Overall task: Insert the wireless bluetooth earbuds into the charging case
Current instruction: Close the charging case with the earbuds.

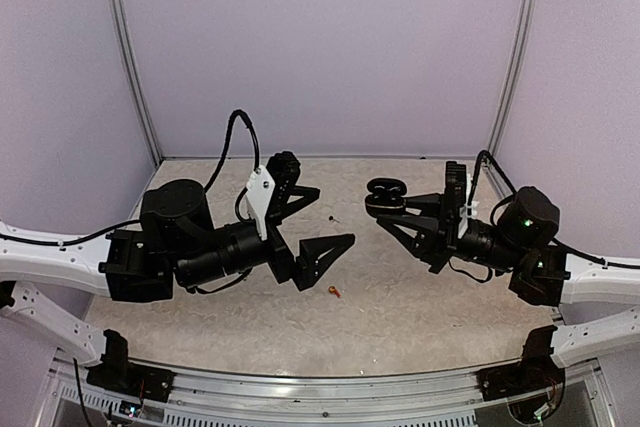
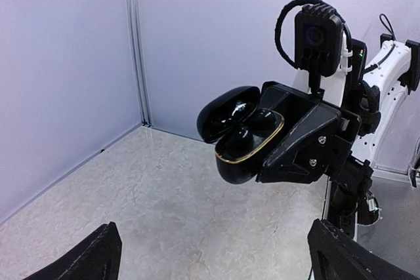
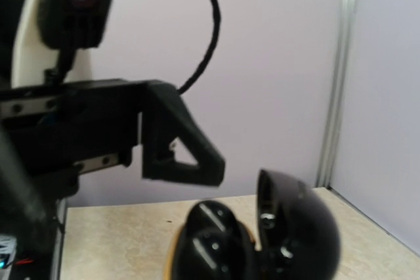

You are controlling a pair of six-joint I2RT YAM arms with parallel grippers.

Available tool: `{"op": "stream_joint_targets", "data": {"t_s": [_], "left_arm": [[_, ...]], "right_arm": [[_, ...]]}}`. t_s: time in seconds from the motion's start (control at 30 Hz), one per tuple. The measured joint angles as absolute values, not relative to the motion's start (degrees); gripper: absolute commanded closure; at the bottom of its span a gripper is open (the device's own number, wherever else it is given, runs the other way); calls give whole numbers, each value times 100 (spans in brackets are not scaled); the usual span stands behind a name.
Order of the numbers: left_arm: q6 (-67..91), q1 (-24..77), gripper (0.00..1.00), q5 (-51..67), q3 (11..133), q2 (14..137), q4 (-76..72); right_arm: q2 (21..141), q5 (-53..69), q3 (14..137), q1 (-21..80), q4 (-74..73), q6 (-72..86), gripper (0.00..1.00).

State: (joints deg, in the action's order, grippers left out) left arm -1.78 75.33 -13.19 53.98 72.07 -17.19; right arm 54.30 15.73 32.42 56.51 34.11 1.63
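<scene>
Starting from the overhead view, a glossy black clamshell charging case (image 1: 384, 191) with its lid swung open is seen lifted clear of the pale speckled tabletop (image 1: 420, 297), pinched at its lower half by the right tool (image 1: 392, 213). The left tool (image 1: 336, 214) is held facing the case, just beside it, with its jaws spread wide and nothing between them. One tiny red-orange scrap (image 1: 334, 292) is left lying on the tabletop, well apart from the case, nearer the arm bases and on the left arm's side.

From the left wrist, the case (image 2: 244, 141) is shown more plainly: a thin gold rim runs around its tray, and two dark rounded shapes (image 2: 252, 121) can be made out inside it. These are judged to be black earbuds already seated, though this cannot be confirmed. The left tool's own fingers (image 2: 92, 260) are seen only at the bottom corners, well apart.

From the right wrist, the case (image 3: 262, 234) is blurred in the foreground, with one left finger beyond it.

The task is therefore judged nearly finished: both earbuds are in the case, but the lid is not yet closed.
</scene>
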Motion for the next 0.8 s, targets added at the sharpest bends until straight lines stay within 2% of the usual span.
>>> {"op": "stream_joint_targets", "data": {"t_s": [0.33,0.8], "left_arm": [[-174,7518,1,-867,5041,6556,-1782],[-239,7520,3,178,5120,7028,-1778]], "right_arm": [[5411,2493,3251,5651,3264,99,100],[5778,3562,3642,5651,3234,185,100]]}}
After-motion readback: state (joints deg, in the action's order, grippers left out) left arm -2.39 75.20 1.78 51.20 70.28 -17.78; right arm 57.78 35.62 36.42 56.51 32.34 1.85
